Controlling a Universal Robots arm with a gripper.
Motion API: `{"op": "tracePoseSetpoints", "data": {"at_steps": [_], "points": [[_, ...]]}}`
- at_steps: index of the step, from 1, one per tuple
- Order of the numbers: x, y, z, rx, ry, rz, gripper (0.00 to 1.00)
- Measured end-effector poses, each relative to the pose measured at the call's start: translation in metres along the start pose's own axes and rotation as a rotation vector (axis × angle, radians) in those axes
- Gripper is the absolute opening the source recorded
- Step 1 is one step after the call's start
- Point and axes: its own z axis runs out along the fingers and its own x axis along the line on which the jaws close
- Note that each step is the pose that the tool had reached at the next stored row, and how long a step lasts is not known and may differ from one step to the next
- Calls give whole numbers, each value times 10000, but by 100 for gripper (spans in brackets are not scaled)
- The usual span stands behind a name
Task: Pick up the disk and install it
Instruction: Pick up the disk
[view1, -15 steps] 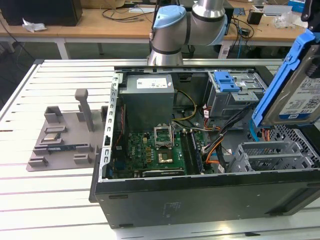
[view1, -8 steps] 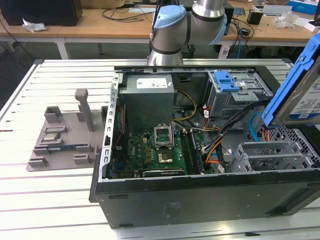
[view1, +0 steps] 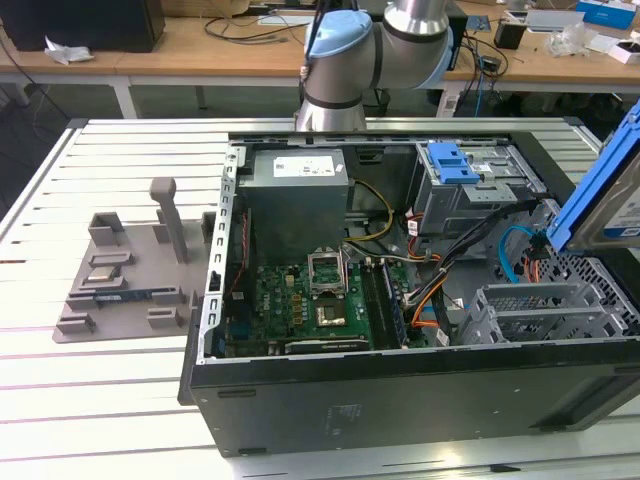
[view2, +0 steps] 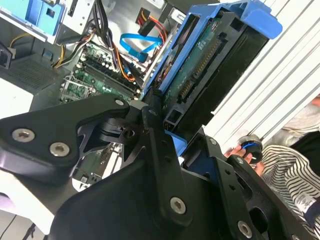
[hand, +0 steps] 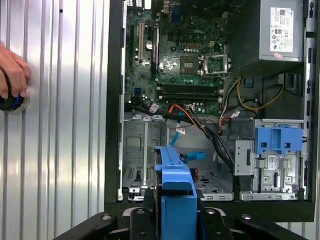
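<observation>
Blue plastic rails are seen framing the disk (view2: 202, 65), which is clamped at one short end between the closed-in fingers of the gripper (view2: 167, 125). The jaws are drawn onto the rails and nothing else is held. The disk is carried in the air, clear of the table (view1: 120, 400), over the corner of the open computer case (view1: 400, 400) at the exterior view's right. Its long axis is directed away from the gripper and towards the case interior. It is held on edge and tilted, with its circuit-board face exposed in the second wrist view. The empty metal drive cage (hand: 145, 155) is judged to be the intended seat. In the first wrist view the cage lies just past the disk's free end, roughly in line with the long axis, and no contact with it is made out. The other bay, occupied by a blue bracket (hand: 279, 142), is set well apart to one side.
</observation>
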Motion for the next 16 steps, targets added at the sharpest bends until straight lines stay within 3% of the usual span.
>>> {"op": "tracePoseSetpoints", "data": {"at_steps": [5, 8, 16], "points": [[24, -64, 18, 0, 1, 0, 37], [72, -65, 40, 0, 0, 4, 37], [73, -49, 53, 5, 5, 113, 37]]}}
